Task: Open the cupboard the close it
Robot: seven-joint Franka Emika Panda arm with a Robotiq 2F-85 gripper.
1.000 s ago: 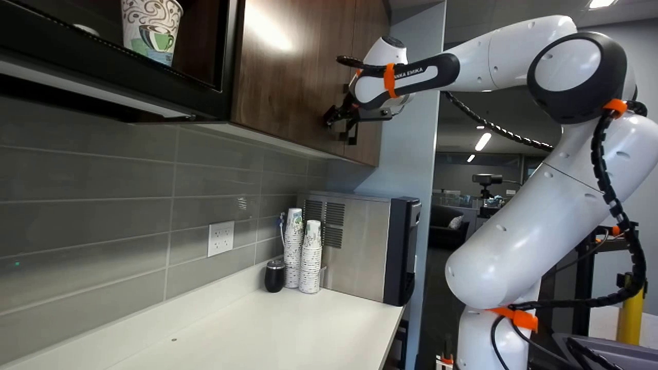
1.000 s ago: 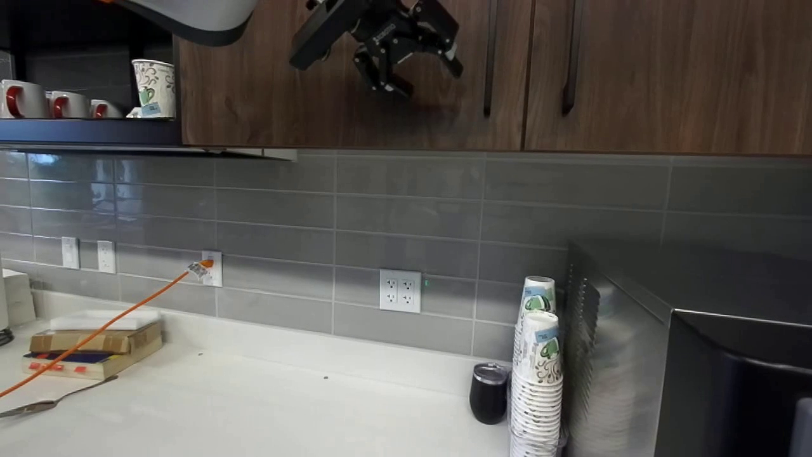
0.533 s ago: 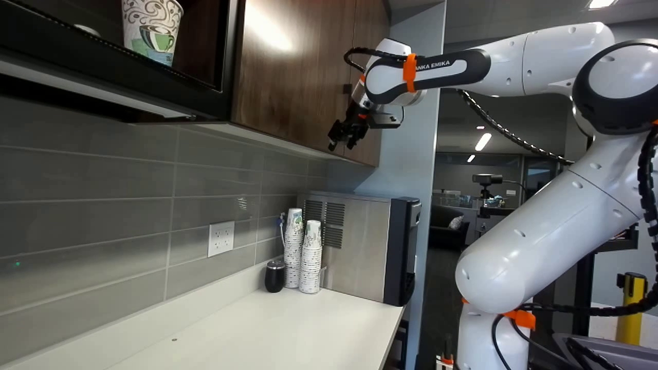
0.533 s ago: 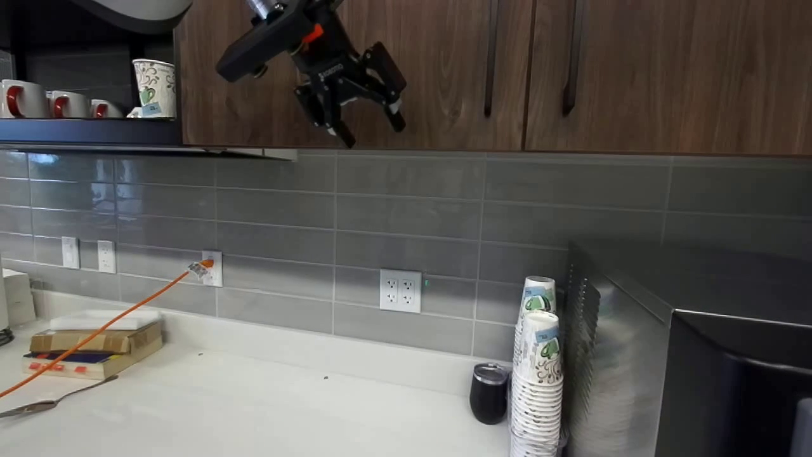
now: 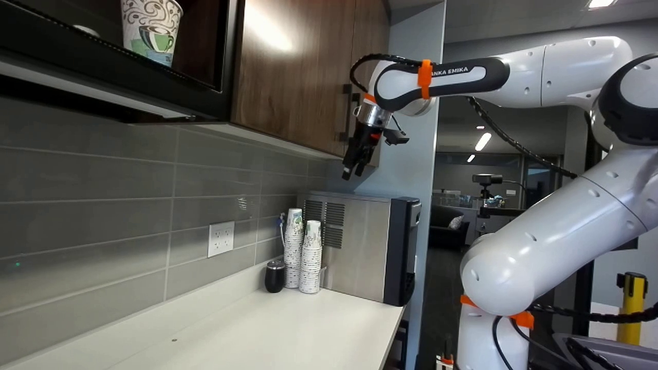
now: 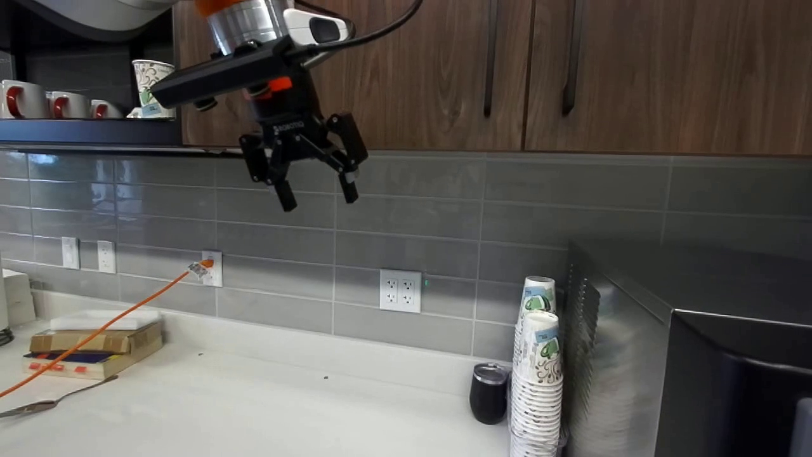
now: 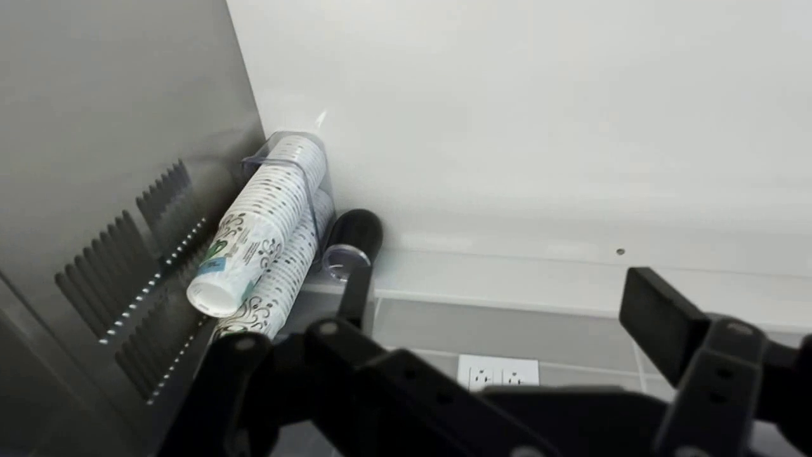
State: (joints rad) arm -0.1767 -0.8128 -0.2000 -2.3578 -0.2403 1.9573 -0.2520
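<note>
Claw (image 6: 318, 198) is spread wide with nothing in it, pointing down past the bottom edge of the cupboard (image 6: 431, 82), which sits behind it and higher, looking closed. Can't tell if that's pre-pull or done. If opening's next, I'd rise to the nearer handle (image 6: 490, 57), straddle it, pull in an arc.
</note>
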